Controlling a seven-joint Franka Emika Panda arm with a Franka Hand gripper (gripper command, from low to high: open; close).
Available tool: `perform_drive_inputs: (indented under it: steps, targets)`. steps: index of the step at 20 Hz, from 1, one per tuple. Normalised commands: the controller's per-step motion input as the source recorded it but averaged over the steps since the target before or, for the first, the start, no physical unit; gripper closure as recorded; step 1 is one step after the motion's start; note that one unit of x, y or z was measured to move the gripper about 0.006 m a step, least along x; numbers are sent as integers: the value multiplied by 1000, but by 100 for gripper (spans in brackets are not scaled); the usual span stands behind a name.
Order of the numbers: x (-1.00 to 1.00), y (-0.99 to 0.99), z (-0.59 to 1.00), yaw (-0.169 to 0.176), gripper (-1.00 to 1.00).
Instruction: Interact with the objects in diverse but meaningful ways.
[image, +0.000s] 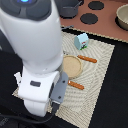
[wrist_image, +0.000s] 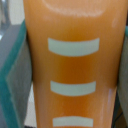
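Between grey pads (wrist_image: 14, 85), apparently held, orange scored loaf (wrist_image: 72, 70).

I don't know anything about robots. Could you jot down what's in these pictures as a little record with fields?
Arm: white robot arm, filling most of the exterior view
Surface: striped mat on a dark table
Carton: white-and-light-blue carton, upright on the mat
Round item: tan disc mid-mat
Sticks: two orange-brown sausages beside the disc
Background: toy stove with black burners
Wrist view: orange object with pale curved stripes fills the frame, between grey fingers
Gripper: hidden in the exterior view; holding the orange object
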Motion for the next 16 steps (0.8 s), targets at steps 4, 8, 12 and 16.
perform_drive_inputs:
  steps: [4,8,12,16]
  targets:
    - [-73,527,986,38,100]
    - [-504,604,490,100,100]
    - [-679,443,61,120,100]
    - [-818,371,-191,107,100]
